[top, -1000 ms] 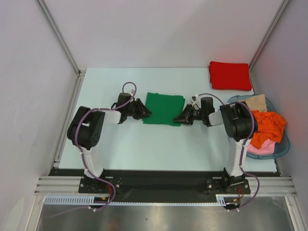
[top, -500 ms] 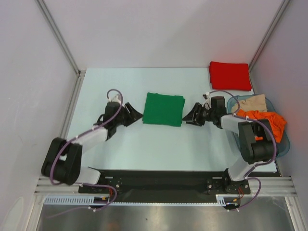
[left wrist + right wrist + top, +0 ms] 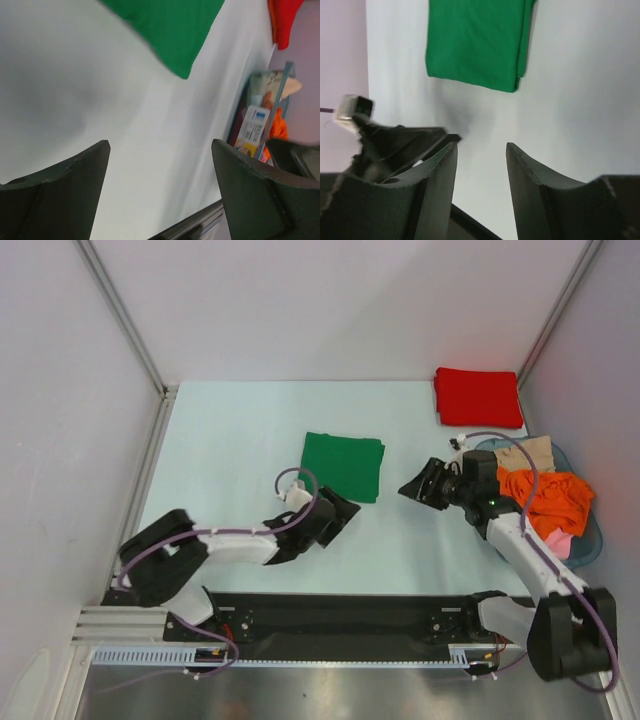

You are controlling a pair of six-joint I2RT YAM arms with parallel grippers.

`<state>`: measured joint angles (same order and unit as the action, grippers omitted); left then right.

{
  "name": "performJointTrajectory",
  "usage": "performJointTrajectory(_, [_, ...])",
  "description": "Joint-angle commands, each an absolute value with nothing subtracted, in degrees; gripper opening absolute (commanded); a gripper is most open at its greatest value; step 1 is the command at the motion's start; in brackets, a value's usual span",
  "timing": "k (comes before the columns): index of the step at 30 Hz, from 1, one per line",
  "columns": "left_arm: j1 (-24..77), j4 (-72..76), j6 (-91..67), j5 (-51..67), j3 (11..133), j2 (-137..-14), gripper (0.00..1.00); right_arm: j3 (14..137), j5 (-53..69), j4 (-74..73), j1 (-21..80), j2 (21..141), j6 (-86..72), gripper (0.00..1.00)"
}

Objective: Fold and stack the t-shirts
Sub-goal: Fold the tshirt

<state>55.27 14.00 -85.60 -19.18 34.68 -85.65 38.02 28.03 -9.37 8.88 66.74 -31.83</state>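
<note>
Pale table (image 3: 230, 430) between white walls; the left gripper (image 3: 335, 515) hangs low with its jaws spread wide and empty; the right gripper (image 3: 420, 485) is likewise parted on nothing; near both, touching neither, the green t-shirt (image 3: 343, 466) lies folded into a flat square; the red t-shirt (image 3: 478, 397) lies folded at the far right corner, well apart; a basket (image 3: 592, 540) at the right edge holds orange, beige and pink garments. The cloth looks light, limp and apt to unfold; best pinched through all layers along a folded edge.
</note>
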Motion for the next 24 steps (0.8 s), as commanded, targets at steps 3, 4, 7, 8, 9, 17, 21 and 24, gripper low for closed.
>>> performJointTrajectory(3, [58.8, 7.57, -103.51, -27.42, 47.17, -99.21, 0.84, 42.1, 21.81, -21.17, 8.96, 53.63, -28.57, 0.5])
performJointTrajectory(4, [58.89, 4.69, -104.75, -27.33, 48.94, -101.49, 0.82, 42.53, 21.71, -22.75, 8.88, 52.31, -28.3, 0.5])
performJointTrajectory(7, [59.32, -4.72, -108.72, -28.99, 56.41, -107.04, 0.72, 44.38, 21.97, -25.65, 8.79, 48.52, -27.34, 0.51])
performJointTrajectory(8, [59.94, -7.36, -109.68, -29.79, 58.34, -109.23, 0.69, 44.82, 22.23, -26.19, 8.79, 48.17, -27.07, 0.51])
performJointTrajectory(9, [59.94, -9.38, -111.86, -30.58, 60.97, -110.2, 0.63, 45.35, 23.02, -26.28, 8.79, 47.64, -26.55, 0.51])
performJointTrajectory(17, [59.94, -13.27, -123.39, -30.32, 61.79, -114.34, 0.52, 46.84, 25.57, -27.95, 8.09, 48.17, -24.7, 0.51])
performJointTrajectory(21, [59.15, -15.47, -125.86, -30.76, 63.02, -115.93, 0.55, 47.37, 26.63, -28.04, 7.47, 48.69, -24.08, 0.51])
performJointTrajectory(24, [58.62, -16.17, -128.4, -30.5, 62.75, -116.54, 0.55, 47.81, 26.72, -28.83, 7.21, 48.34, -23.55, 0.51])
